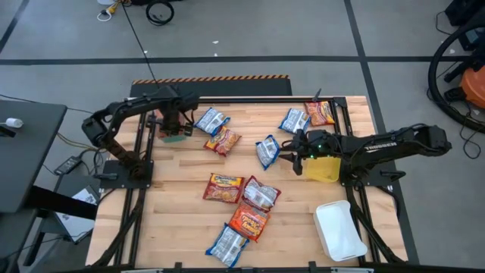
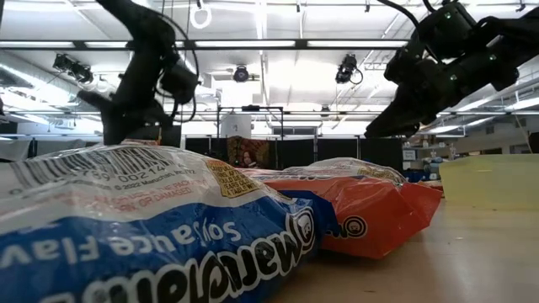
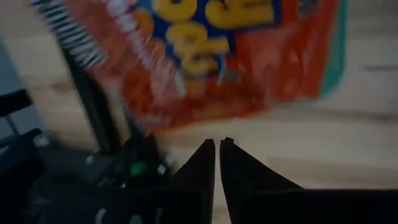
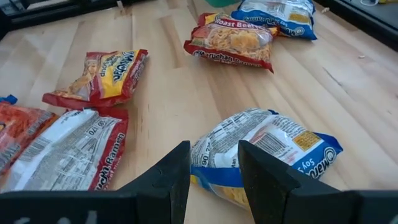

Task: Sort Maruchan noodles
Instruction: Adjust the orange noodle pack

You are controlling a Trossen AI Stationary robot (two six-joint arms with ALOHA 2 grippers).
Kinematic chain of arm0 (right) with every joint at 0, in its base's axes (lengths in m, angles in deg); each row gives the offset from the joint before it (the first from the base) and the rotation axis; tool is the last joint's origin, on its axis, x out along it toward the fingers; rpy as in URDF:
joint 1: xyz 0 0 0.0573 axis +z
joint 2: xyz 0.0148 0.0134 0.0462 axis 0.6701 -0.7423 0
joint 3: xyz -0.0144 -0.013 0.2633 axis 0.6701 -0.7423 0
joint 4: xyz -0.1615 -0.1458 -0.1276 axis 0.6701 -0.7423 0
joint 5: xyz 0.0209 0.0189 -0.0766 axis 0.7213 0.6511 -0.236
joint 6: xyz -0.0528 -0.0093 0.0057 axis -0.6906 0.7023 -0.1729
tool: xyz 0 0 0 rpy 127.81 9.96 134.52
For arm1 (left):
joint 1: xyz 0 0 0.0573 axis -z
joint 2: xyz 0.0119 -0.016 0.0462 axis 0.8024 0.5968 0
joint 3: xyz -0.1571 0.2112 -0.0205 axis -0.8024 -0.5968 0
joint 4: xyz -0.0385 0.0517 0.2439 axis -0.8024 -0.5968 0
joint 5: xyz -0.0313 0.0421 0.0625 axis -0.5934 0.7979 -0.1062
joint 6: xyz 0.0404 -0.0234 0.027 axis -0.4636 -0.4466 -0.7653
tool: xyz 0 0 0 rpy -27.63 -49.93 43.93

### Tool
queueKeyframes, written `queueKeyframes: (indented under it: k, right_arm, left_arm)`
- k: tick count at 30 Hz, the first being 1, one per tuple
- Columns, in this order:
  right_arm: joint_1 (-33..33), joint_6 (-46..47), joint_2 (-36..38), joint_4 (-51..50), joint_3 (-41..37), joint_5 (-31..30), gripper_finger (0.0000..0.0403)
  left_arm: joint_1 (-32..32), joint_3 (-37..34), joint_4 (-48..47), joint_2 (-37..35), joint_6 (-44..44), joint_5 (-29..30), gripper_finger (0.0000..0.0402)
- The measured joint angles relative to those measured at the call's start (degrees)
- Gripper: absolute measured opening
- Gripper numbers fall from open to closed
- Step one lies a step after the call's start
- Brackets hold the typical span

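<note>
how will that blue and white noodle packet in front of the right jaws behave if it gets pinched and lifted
The blue-and-white packet looks puffy and crinkly, so its wrapper probably dents and flexes under the right gripper. Its glossy film may slip. It lies flat on the table, so it should slide rather than roll.

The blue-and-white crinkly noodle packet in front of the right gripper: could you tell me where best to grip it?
Probably across the near crimped end of the blue-and-white crinkly plastic packet, coming from above. It lies flat on the wooden table, clear of other packets, and the right gripper already stands open over that end.
</note>
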Motion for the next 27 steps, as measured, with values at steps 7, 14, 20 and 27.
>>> queueKeyframes:
  k: [7, 14, 20, 27]
  right_arm:
    - [1.37, 3.75, 0.00, -0.26, 0.00, -0.30, 0.0140]
    - [1.58, 4.16, 0.00, -0.11, 0.00, -1.63, 0.0140]
    - [1.58, 5.86, 0.00, 0.56, 0.00, -1.70, 0.0140]
    - [1.58, 5.95, 0.00, 0.57, 0.00, -1.70, 0.0140]
  left_arm:
    - [-3.04, -7.06, 9.78, -0.41, 0.98, 1.33, 0.0029]
    - [-6.53, -6.95, 11.27, -0.28, -1.94, -0.11, 0.0029]
    - [-6.92, -1.18, 9.22, -2.62, -2.09, -0.26, 0.0029]
    - [-10.09, -5.56, 14.48, -2.06, -1.47, -3.07, 0.0029]
